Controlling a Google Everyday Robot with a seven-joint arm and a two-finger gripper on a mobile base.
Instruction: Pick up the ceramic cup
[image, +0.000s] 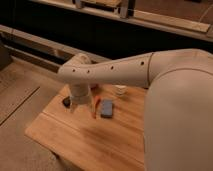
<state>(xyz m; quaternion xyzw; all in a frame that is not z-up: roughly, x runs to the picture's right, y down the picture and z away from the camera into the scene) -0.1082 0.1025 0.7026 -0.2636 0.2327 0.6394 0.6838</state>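
Note:
The ceramic cup (120, 90) is small, white and stands upright near the far edge of the wooden table (85, 135). My arm reaches in from the right and bends down over the table's left part. The gripper (75, 105) hangs below the wrist, high above the tabletop, well to the left of the cup and apart from it.
A blue flat object (106, 108) lies mid-table, with a thin orange-red item (95, 106) beside it on the left. A small dark object (66, 101) sits just left of the gripper. Beyond the table runs a low ledge (45, 47); tiled floor lies to the left.

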